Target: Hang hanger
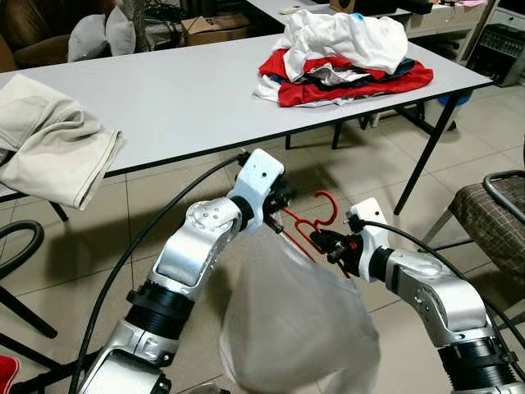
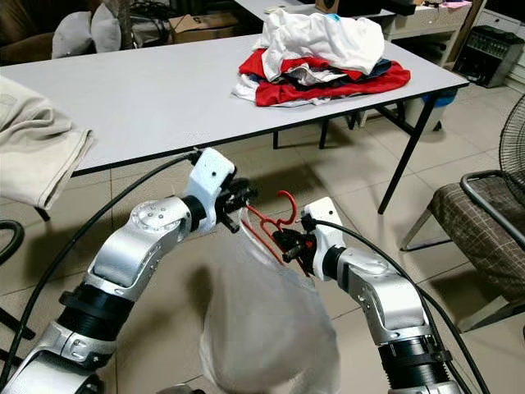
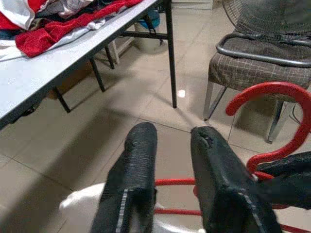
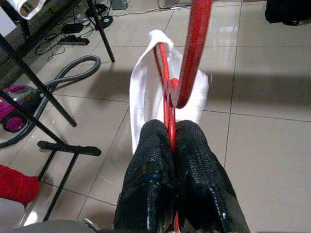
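The right claw (image 1: 326, 243), at lower centre of the frame, is clenched on the red hanger (image 1: 314, 222), its two black fingers (image 4: 155, 170) pressed against the thin red wire. The left claw (image 1: 283, 201) sits just left of it at the hanger's upper shoulder, fingers (image 3: 136, 160) parted around the wire, not pinching. A white garment (image 1: 287, 320) hangs on the hanger, drooping toward the tiled floor (image 1: 353, 164). Beyond, across the upper frame, the grey tabletop (image 1: 180, 90) carries a pile of red and white clothes (image 1: 344, 57) at upper right and beige trousers (image 1: 49, 139) at left. A checked chair (image 1: 492, 213) stands at the right edge.
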You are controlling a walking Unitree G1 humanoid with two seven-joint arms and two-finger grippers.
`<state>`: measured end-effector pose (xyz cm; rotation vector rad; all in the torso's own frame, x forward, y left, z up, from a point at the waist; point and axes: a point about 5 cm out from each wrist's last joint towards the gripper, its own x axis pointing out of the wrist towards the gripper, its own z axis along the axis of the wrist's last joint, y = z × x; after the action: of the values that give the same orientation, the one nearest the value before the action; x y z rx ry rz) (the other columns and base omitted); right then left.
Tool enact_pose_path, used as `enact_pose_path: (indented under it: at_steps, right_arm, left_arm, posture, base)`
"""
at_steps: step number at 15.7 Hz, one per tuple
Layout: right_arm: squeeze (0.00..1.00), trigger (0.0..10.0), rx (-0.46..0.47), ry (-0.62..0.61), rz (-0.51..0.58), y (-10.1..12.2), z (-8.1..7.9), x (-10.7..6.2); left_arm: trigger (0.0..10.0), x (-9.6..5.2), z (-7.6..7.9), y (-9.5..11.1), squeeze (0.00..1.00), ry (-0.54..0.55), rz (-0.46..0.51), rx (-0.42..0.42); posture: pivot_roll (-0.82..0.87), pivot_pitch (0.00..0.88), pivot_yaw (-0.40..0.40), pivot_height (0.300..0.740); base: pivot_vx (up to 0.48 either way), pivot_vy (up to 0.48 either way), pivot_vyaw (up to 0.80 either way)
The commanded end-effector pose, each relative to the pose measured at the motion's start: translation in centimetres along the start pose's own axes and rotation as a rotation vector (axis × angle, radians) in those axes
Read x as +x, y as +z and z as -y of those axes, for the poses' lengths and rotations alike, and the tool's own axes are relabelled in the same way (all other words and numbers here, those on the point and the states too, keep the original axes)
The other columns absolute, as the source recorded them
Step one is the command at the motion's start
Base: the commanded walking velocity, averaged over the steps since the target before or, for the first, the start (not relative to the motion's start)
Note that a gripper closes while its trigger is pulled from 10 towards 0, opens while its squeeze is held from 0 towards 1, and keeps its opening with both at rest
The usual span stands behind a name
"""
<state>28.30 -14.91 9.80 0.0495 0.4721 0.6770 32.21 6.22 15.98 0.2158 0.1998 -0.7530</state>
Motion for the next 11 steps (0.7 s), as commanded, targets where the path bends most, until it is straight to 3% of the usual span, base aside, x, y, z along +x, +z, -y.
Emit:
enact_pose_path:
  at_steps: [1,2,3,4,7,8,9,11]
  right_arm:
    - [0.00,10.0,-0.025,-0.034,0.050,1.1,0.6,-0.2]
    - [0.00,10.0,-0.026,-0.048,0.059,1.2,0.8,-0.2]
    - [0.00,10.0,-0.080,-0.120,0.068,1.4,1.5,-0.4]
    - [0.00,10.0,-0.173,-0.224,0.011,1.3,2.4,-0.6]
    - [0.00,10.0,-0.316,-0.324,-0.102,1.3,3.2,-1.0]
    - [0.00,10.0,-0.440,-0.384,-0.129,1.4,3.5,-1.5]
    - [0.00,10.0,-0.487,-0.456,-0.125,1.7,4.0,-1.9]
    - [0.00,10.0,-0.485,-0.543,0.001,2.8,4.1,-2.4]
  left_arm:
    - [10.0,-0.3,-0.5,0.9,1.00,0.024,0.044,0.024]
    - [10.0,-0.5,-1.0,1.2,1.00,0.052,0.076,0.037]
    - [10.0,-1.3,-2.5,1.9,1.00,0.126,0.148,0.018]
    - [10.0,-2.2,-4.1,1.8,0.00,0.206,0.166,-0.043]
    - [10.0,-3.9,-6.0,0.1,0.00,0.314,0.134,-0.100]
    - [10.0,-4.9,-6.4,-0.9,0.00,0.360,0.142,-0.095]
    - [10.0,-5.7,-6.4,-2.0,0.00,0.379,0.142,-0.077]
    - [10.0,-6.6,-5.9,-3.6,0.00,0.401,0.142,-0.107]
  posture:
    - [-0.11,0.000,0.065,0.740]
    - [-0.11,0.000,0.067,0.740]
    - [-0.10,0.000,0.069,0.740]
    - [-0.10,0.000,0.072,0.740]
    - [-0.08,0.000,0.074,0.740]
    - [-0.08,0.000,0.073,0.740]
    - [-0.07,0.000,0.074,0.740]
    - [-0.07,0.000,0.083,0.740]
  base:
    - [0.000,0.000,0.00]
    - [0.000,0.000,0.00]
    - [0.000,0.000,0.00]
    - [0.000,0.000,0.00]
    - [0.000,0.000,0.00]
    - [0.000,0.000,0.00]
    - [0.000,0.000,0.00]
    - [0.000,0.000,0.00]
